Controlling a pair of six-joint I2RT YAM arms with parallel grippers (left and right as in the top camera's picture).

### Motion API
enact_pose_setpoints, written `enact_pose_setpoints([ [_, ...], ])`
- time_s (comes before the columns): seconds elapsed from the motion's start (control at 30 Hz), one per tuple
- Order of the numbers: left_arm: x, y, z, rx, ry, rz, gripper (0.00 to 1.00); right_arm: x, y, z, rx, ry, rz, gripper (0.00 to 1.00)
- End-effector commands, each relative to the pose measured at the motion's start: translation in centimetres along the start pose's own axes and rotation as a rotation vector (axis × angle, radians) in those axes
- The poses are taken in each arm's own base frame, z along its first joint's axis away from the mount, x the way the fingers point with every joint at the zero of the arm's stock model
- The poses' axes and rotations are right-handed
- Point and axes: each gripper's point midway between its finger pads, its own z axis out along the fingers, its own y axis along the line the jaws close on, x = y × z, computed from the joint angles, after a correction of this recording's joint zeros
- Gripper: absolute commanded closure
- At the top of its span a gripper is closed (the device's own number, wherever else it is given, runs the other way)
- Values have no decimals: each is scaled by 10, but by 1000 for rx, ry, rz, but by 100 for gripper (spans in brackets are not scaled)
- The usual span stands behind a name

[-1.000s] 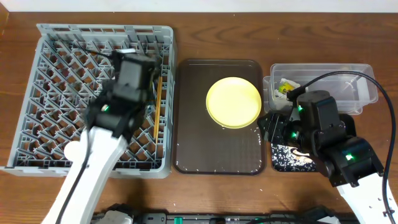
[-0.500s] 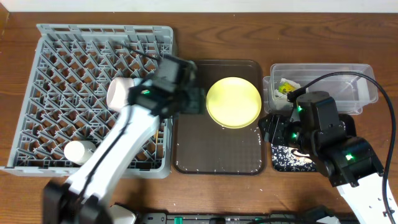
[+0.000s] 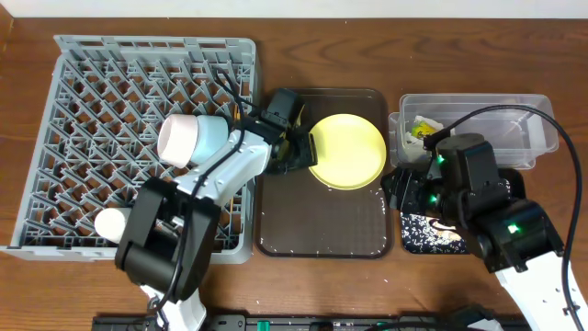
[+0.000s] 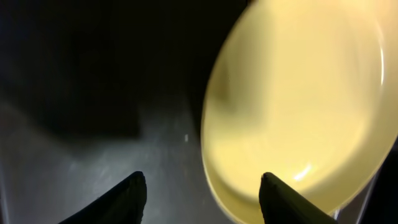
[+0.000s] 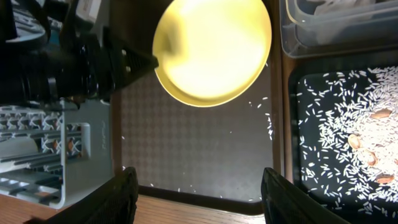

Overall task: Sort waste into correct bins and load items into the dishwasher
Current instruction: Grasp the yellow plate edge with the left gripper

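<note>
The round yellow plate (image 3: 345, 150) lies on the dark brown serving tray (image 3: 322, 234); it also shows in the left wrist view (image 4: 298, 106) and the right wrist view (image 5: 214, 50). My left gripper (image 3: 301, 151) is open at the plate's left rim, one finger over the plate (image 4: 202, 193). My right gripper (image 3: 404, 188) is open and empty, hovering over the tray's front right (image 5: 196, 199). The grey dish rack (image 3: 92, 92) holds a light blue bowl (image 3: 191, 140), a white cup (image 3: 112, 223) and chopsticks (image 3: 235, 124). The clear tub (image 3: 514, 115) holds the green-and-yellow wrapper (image 3: 423, 128). The black tray (image 5: 345, 124) holds rice grains.
Loose rice grains (image 5: 264, 118) are scattered on the serving tray near its right and front edges. The clear tub stands at the back right with the black tray (image 3: 432, 234) in front of it, partly under my right arm. Wooden tabletop (image 3: 322, 276) runs along the front.
My left arm has swung right from over the rack to the serving tray and now reaches the yellow plate's left rim. The blue bowl and white cup are uncovered in the rack. The right arm is still.
</note>
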Motion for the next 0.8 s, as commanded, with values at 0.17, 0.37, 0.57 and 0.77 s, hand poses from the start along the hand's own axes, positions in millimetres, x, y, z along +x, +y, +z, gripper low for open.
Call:
enact_pose_setpoints([
  [0.17,16,19,45,-42,83,-56,64,0,-10,12,45,31,30,43],
  [0.37,12,9,45,4,75,-28,81,-1,-9,12,44,30,30,42],
  [0.57,16,-32,40,232,118,104,92,0,-10,12,45,31,30,42],
  [0.77,11,-37,30,295,125,110,92,0,-10,12,46,34,31,43],
])
